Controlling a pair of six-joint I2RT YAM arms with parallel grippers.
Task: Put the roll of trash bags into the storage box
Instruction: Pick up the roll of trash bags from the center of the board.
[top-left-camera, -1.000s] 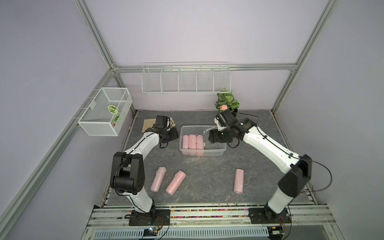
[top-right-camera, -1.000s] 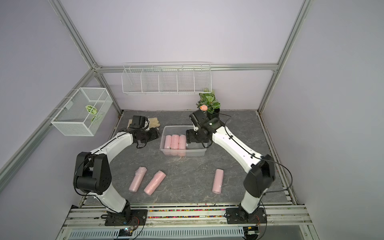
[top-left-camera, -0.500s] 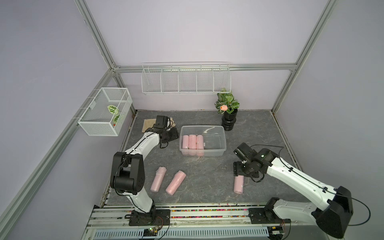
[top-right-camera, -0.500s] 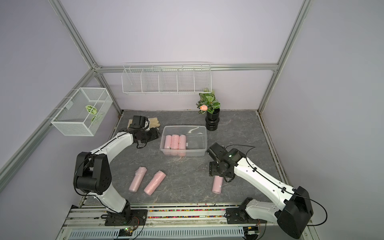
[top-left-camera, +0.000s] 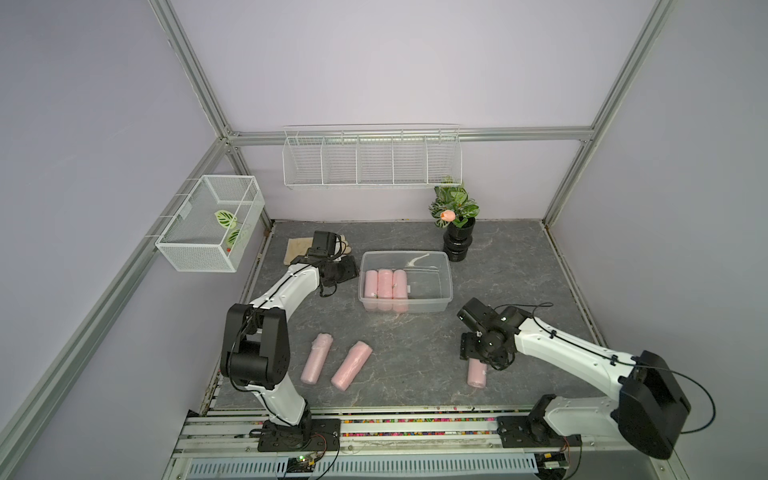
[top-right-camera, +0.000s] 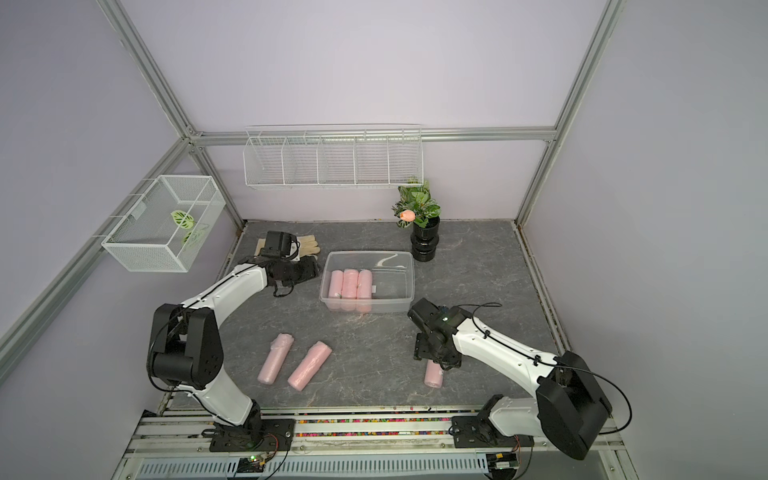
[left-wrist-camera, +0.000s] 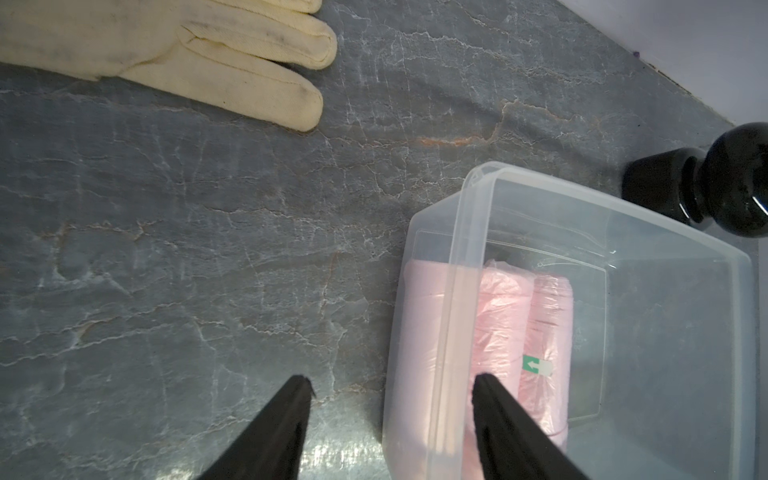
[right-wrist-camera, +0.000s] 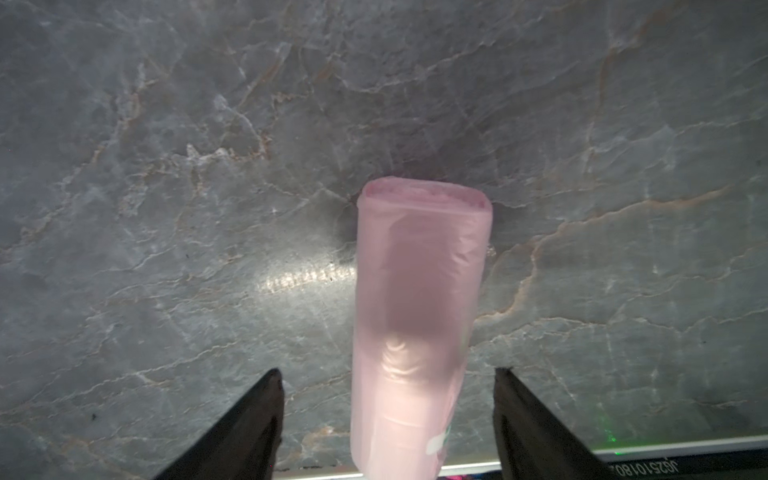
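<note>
A pink roll of trash bags (top-left-camera: 476, 375) (top-right-camera: 433, 376) lies at the front right of the grey table. My right gripper (top-left-camera: 473, 360) (right-wrist-camera: 386, 376) hangs over its far end, open, one finger on each side of the roll (right-wrist-camera: 419, 311) with a gap to both. The clear storage box (top-left-camera: 405, 253) (top-right-camera: 370, 252) sits mid-table with three pink rolls (top-left-camera: 384, 284) lying side by side in its left half. My left gripper (top-left-camera: 347, 270) (left-wrist-camera: 390, 380) is open at the box's left wall (left-wrist-camera: 461, 270); one finger shows over the table, the other over the box.
Two more pink rolls (top-left-camera: 316, 358) (top-left-camera: 351, 365) lie at the front left. A cream glove (top-left-camera: 297, 249) (left-wrist-camera: 208, 62) lies behind the left gripper. A potted plant in a black vase (top-left-camera: 457, 239) stands behind the box. White wire baskets (top-left-camera: 372, 160) (top-left-camera: 212, 224) hang on the walls.
My right arm has swung from the box's right end out to the roll at the front right, its jaws now slightly wider. The left arm has stayed still.
</note>
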